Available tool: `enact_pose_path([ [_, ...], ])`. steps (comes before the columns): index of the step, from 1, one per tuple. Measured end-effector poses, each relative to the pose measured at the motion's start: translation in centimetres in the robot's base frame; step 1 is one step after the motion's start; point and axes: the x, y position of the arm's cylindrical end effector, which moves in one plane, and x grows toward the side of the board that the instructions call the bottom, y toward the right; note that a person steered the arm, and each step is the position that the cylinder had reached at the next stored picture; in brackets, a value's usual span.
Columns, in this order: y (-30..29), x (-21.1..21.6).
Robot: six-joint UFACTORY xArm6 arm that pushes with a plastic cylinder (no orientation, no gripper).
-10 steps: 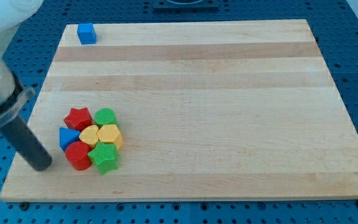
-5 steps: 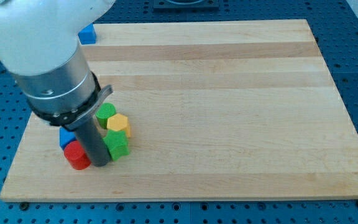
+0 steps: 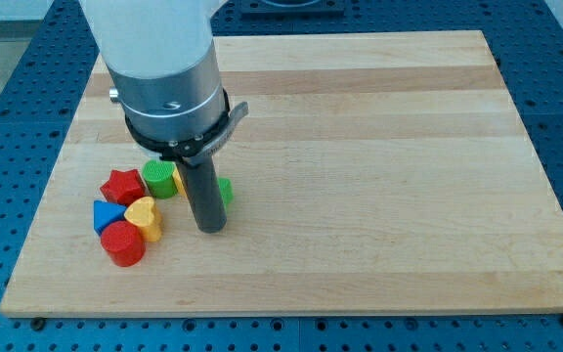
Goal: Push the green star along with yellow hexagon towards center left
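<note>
My tip (image 3: 210, 228) rests on the board just right of the block cluster at the lower left. A sliver of the green star (image 3: 226, 190) shows behind the rod's right side. A thin yellow edge of the yellow hexagon (image 3: 178, 182) shows on the rod's left side; the rest is hidden by the rod. Both sit just above my tip in the view.
Left of the rod lie a green cylinder (image 3: 159, 179), a red star (image 3: 122, 185), a blue triangle (image 3: 107, 215), a yellow heart (image 3: 146, 217) and a red cylinder (image 3: 123, 243). The wooden board (image 3: 379, 274) lies on a blue perforated table. The arm's body covers the board's top left.
The rod moved right and slightly up. The green star and yellow hexagon shifted up and right, away from the cluster. The red star and yellow heart are uncovered; the blue cube is now hidden.
</note>
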Motion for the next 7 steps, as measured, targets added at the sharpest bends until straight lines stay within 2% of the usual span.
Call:
enact_pose_path([
  [3, -0.2, -5.8],
  [5, -4.3, -10.3],
  [7, -8.9, -10.1],
])
